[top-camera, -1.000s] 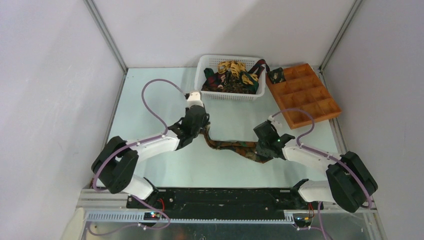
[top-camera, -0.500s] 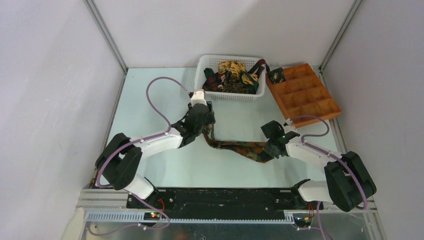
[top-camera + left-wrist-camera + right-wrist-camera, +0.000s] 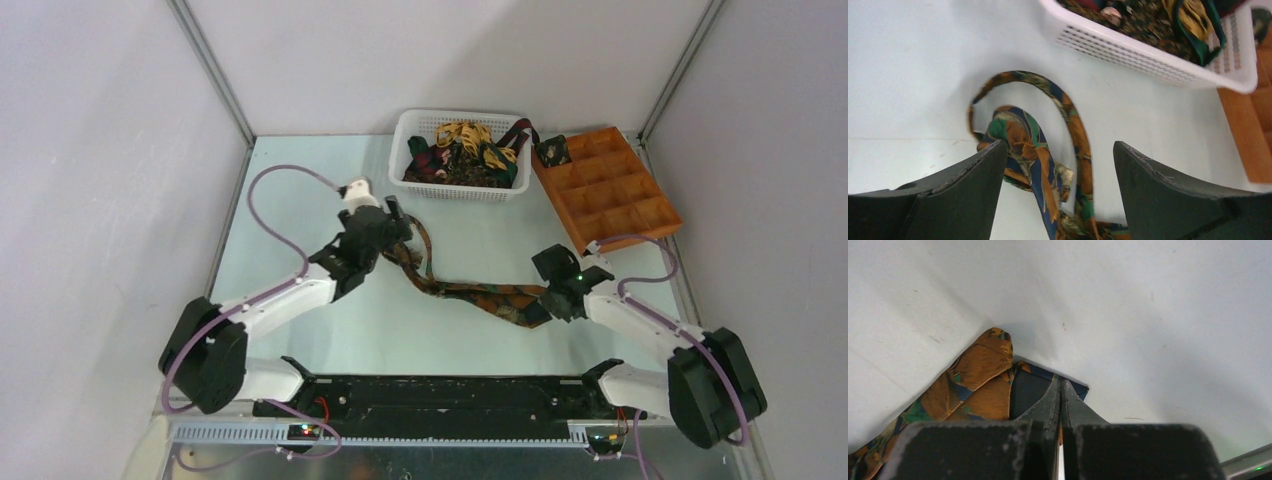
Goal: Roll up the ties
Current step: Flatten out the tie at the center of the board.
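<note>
One patterned tie (image 3: 480, 293) in green, brown and orange lies stretched across the table's middle. Its narrow end (image 3: 1033, 150) curls in a loose loop on the table, below and between the spread fingers of my open left gripper (image 3: 1060, 145), which hold nothing. In the top view the left gripper (image 3: 398, 228) hovers at that curled end. My right gripper (image 3: 1061, 382) is shut on the tie's wide end (image 3: 973, 380), at the right of the table (image 3: 553, 300). More ties (image 3: 465, 150) are piled in the basket. A small dark coil (image 3: 552, 150) sits in the tray's far-left compartment.
The white plastic basket (image 3: 455, 190) stands at the back centre, and its wall (image 3: 1148, 55) shows close ahead of the left gripper. The orange-brown compartment tray (image 3: 610, 190) lies to its right. White walls close in the table on three sides.
My left gripper has opened, let go of the tie's narrow end and drawn back to the left. The right gripper has moved right, while the wide end has stayed nearly in place.
</note>
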You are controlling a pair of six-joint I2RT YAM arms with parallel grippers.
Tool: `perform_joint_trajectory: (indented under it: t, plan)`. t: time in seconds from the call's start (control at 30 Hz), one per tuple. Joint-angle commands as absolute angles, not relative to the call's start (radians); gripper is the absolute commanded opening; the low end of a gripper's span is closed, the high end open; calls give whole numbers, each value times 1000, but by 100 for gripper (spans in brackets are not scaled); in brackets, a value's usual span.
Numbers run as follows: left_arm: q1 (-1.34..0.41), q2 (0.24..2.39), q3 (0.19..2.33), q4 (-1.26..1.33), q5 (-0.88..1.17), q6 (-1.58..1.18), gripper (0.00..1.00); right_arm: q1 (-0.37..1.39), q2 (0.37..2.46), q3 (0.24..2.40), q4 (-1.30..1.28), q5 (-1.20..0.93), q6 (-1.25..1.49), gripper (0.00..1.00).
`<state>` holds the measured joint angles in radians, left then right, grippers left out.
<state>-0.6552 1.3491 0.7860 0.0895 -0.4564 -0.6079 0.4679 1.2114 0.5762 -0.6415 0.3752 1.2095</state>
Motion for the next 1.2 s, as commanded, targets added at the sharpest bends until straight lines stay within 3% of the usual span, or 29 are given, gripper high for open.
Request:
perform_joint_trajectory:
  t: [0.0, 0.23, 0.53, 0.83, 0.9, 1.17]
  plan:
    - [-536, 1266, 695, 75, -390, -769, 84, 473, 1089, 577, -695, 461, 1188, 0]
    - [-484, 1283, 638, 79, -386, -864, 80, 514, 1014, 577, -643, 436, 1118, 0]
    - [-455, 1255, 635, 78, -388, -852, 78, 598, 1115, 577, -541, 319, 1111, 0]
    - [-380, 1242, 646, 69, -378, -833, 85, 640, 1245, 577, -448, 264, 1109, 0]
    - [-369, 1239, 643, 72, -371, -831, 85, 636, 1256, 577, -441, 255, 1103, 4]
    - [-358, 1225, 631, 83, -364, -824, 85, 621, 1242, 577, -440, 246, 1080, 34]
